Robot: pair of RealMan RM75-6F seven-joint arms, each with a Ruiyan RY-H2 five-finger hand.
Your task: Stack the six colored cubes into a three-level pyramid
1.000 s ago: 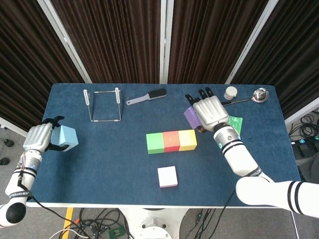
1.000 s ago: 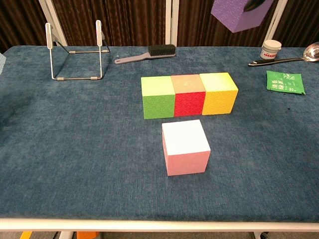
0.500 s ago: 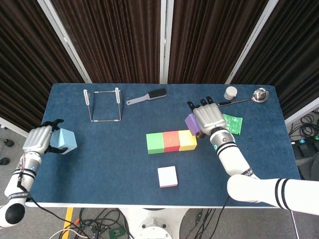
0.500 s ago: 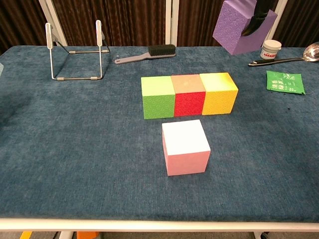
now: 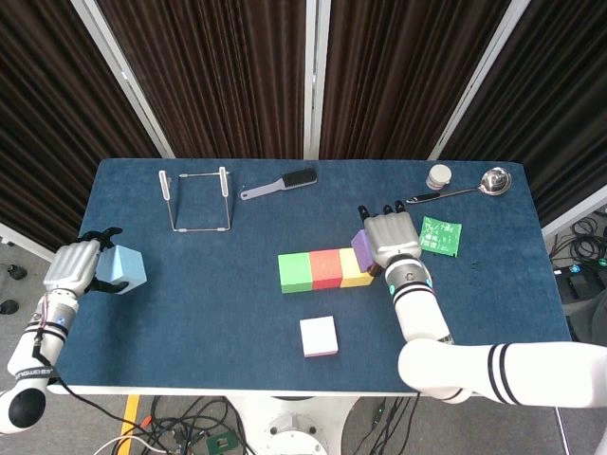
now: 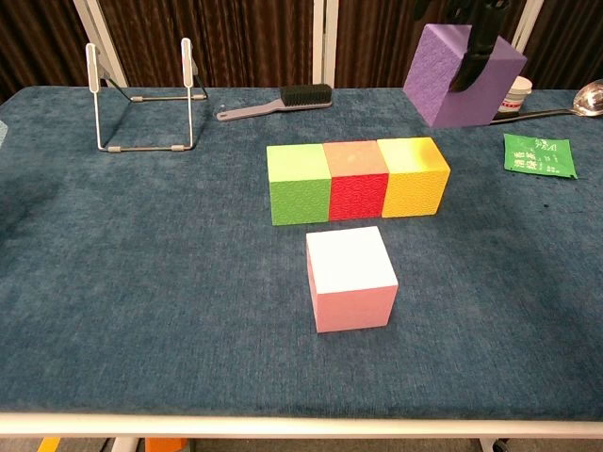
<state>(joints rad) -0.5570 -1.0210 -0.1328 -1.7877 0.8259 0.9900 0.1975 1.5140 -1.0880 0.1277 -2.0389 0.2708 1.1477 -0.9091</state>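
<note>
Right hand (image 5: 389, 237): closed around the purple cube (image 6: 462, 75), held in the air; in the chest view dark fingers (image 6: 474, 52) wrap its upper right edge.
Purple cube: tilted, not square to the row; above and just behind the yellow cube (image 6: 413, 175), toward the right end of the row.
Base row: green cube (image 6: 298, 183), red cube (image 6: 356, 178), yellow cube, touching side by side, long axis running left to right.
Key relation: the second-level seat lies forward and down-left of the held cube; judged, it must level out and straddle the red/yellow seam.
Left hand (image 5: 74, 266): gripping the light blue cube (image 5: 123, 266) at the table's (image 5: 209, 303) left edge, well apart from the row.
Nearer hand: right.
White-topped pink cube (image 6: 350, 277): alone in front of the row, untouched.
</note>
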